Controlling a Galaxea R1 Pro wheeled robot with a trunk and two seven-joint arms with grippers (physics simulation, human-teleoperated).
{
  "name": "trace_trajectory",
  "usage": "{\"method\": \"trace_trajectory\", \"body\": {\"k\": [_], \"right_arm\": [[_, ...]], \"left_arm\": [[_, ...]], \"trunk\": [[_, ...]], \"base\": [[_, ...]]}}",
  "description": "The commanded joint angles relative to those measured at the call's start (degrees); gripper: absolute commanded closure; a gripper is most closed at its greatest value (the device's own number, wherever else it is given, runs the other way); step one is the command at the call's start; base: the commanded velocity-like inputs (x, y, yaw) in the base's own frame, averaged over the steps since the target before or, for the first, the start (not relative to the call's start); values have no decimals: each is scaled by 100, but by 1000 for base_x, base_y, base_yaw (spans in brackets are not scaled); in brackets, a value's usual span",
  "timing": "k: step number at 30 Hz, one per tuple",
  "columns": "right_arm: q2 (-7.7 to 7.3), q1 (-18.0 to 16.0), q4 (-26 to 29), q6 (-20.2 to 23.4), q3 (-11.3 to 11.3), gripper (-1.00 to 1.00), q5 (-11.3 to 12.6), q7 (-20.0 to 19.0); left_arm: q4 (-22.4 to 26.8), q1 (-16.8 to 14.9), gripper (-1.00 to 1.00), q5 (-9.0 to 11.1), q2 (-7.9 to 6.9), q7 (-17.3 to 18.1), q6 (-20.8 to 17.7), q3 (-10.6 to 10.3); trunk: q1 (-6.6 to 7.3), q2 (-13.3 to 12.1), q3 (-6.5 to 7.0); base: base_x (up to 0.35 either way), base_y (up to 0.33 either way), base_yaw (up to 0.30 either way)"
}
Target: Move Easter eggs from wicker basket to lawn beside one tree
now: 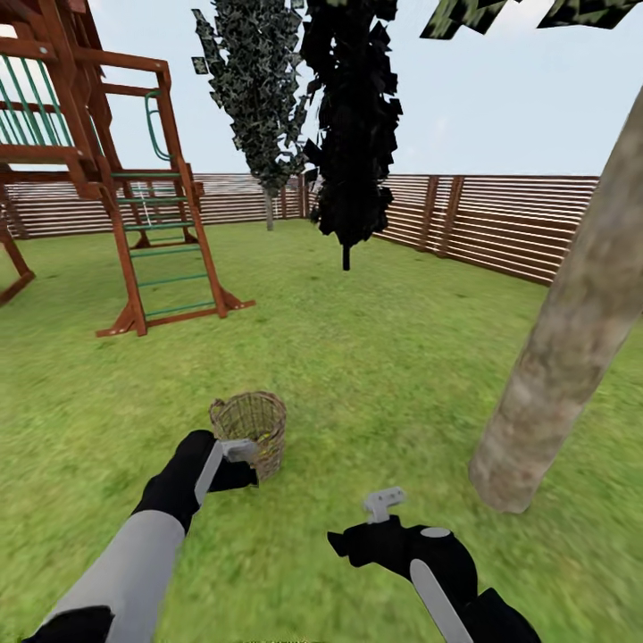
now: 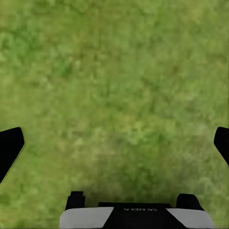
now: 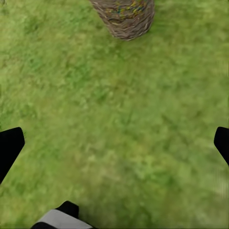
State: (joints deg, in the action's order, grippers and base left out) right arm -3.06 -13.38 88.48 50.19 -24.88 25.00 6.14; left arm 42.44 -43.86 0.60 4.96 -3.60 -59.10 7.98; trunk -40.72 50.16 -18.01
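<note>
The wicker basket [image 1: 250, 427] stands upright on the lawn [image 1: 375, 357] just ahead of me. In the right wrist view the basket [image 3: 125, 21] shows bits of yellow with red and blue through the weave of its side, the Easter eggs [image 3: 128, 8], too small to count. My left gripper [image 1: 237, 450] hovers right beside the basket's near side; over bare grass its fingers [image 2: 10, 148] stand wide apart, so the left gripper [image 2: 114, 145] is open and empty. My right gripper [image 1: 384, 504] is lower right of the basket, and the right gripper [image 3: 114, 145] is open and empty too. The tree [image 1: 572, 357] leans at the right.
A wooden play frame [image 1: 134, 205] with a green-runged ladder stands at the far left. A narrow near-black columnar tree [image 1: 353, 134] and a second dark tree [image 1: 254, 98] rise behind. A slatted fence [image 1: 500, 228] closes the back. Open grass lies between basket and trunk.
</note>
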Motion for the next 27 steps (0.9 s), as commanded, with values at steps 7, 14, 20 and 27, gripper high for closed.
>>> {"method": "trace_trajectory", "body": {"k": [7,14,20,27], "right_arm": [[-10,-5,6,-2,41,-100,50,78],[-57,-5,4,-13,83,-100,70,88],[-75,-5,3,-17,101,-100,74,99],[-60,-3,3,-18,93,-100,68,101]], "left_arm": [[-586,-487,-100,25,-3,-106,304,25],[-612,-542,-100,26,-14,-121,412,20],[-599,-544,-100,31,-15,-105,431,20],[-581,-547,-100,48,-16,-104,478,25]], "trunk": [[154,-276,82],[285,-517,166],[285,-517,172],[285,-517,181]], "base": [[0,0,231],[0,0,100],[0,0,-147],[26,-10,-145]]}}
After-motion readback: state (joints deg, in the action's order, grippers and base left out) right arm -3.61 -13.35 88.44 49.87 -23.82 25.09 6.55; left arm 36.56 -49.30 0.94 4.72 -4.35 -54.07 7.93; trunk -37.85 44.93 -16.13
